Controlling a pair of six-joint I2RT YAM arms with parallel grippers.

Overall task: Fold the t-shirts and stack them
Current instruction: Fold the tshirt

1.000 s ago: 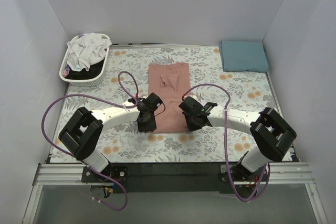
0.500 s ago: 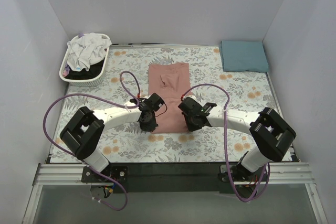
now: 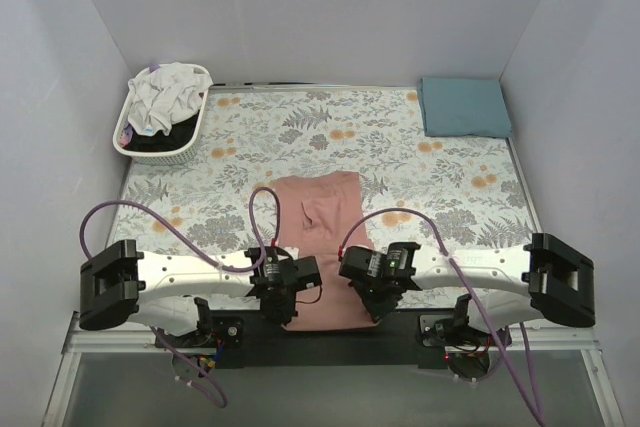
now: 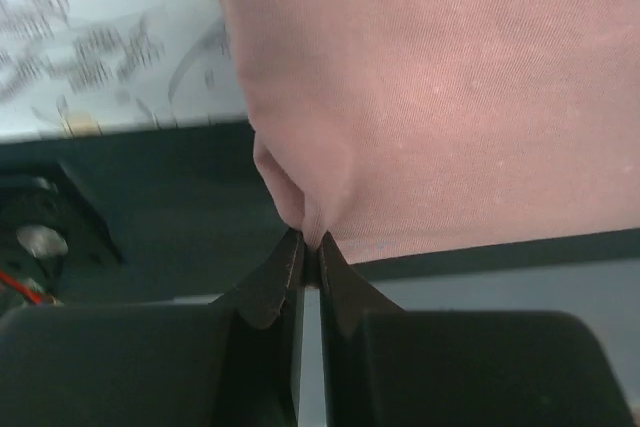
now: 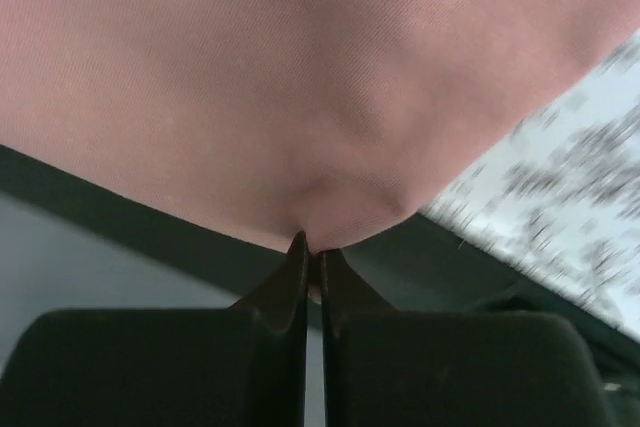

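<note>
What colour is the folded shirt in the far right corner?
Plain teal-blue shirt, clearest from the top camera.

Plain pale grey-violet walls [image 3: 330,7] enclose the tabletop [image 3: 250,137] at nine, twelve and three o'clock, its grey-and-orange floral cloth [image 3: 440,187] evenly and softly lit, while a black rail [image 3: 395,342] and a grey floor strip [image 3: 330,392] run along six o'clock.

A: Count?
B: Tees laid out: two. One pink tee [image 3: 318,209], one teal tee [image 3: 465,107], folded.
A: Rest?
B: One basket [image 3: 195,137], with white and dark clothes [image 3: 165,97] heaped inside, number unreadable. One floral cloth [image 3: 420,162]. Arms: two, left arm [image 3: 190,275] and right arm [image 3: 480,267].
</note>
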